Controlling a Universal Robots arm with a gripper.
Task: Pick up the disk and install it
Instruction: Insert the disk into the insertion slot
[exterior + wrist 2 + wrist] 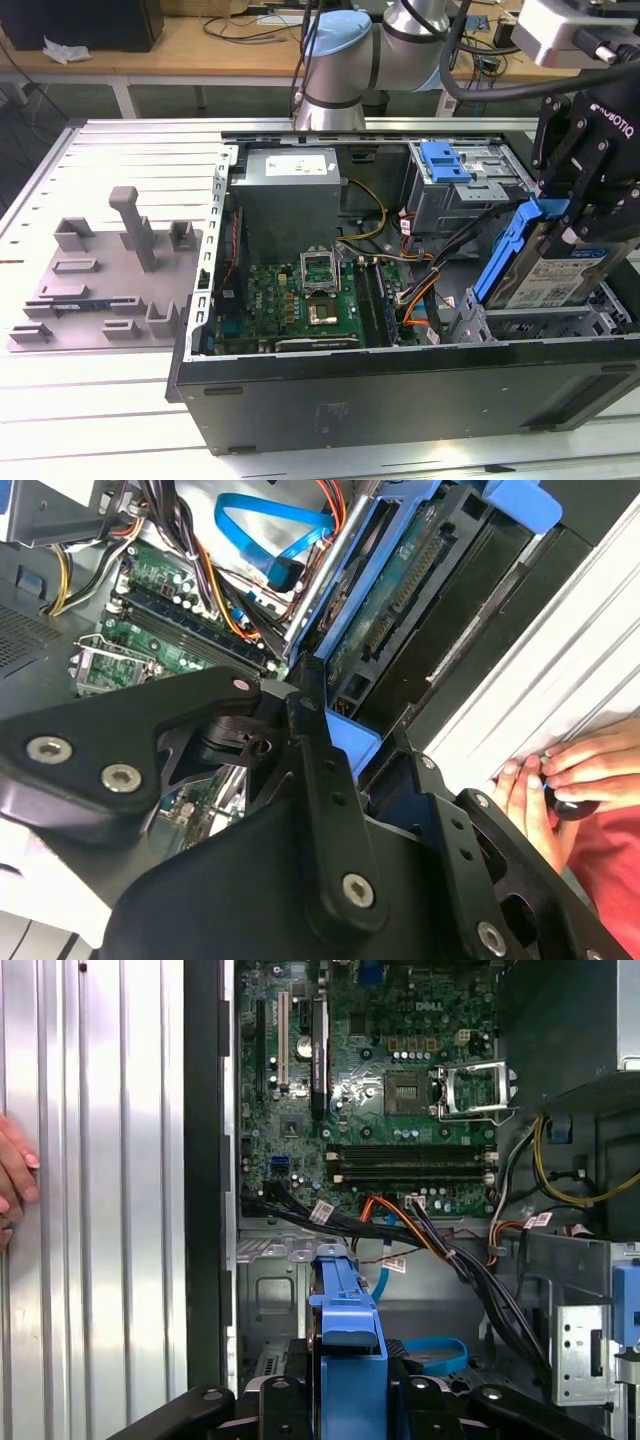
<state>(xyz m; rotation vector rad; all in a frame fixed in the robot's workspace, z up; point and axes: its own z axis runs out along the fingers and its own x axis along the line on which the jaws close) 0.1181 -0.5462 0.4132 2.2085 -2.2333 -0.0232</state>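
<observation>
- Gripper pinching the disk by its upper end, one finger on each side; in the first wrist view the fingers flank the disk's blue frame edge-on.
- Disk tilted, label side facing the exterior camera, blue frame along its edge.
- Disk is at the exterior view's right end of the open case, over the metal drive cage. Its lower edge is at the cage rim; can't tell if touching.
- In the second wrist view the disk's underside shows, w/ circuit board and connector pins.
- Mid case: board lying flat, PSU just behind it.
- Orange and black cables run from the board toward the cage area.
- Blue tab on top of the rear drive bay, well apart from the disk.
- Grey jig on the slatted table, on the exterior view's left of the case.
- A person's hand rests on the table slats beside the case in both wrist views, apart from the gripper.
</observation>
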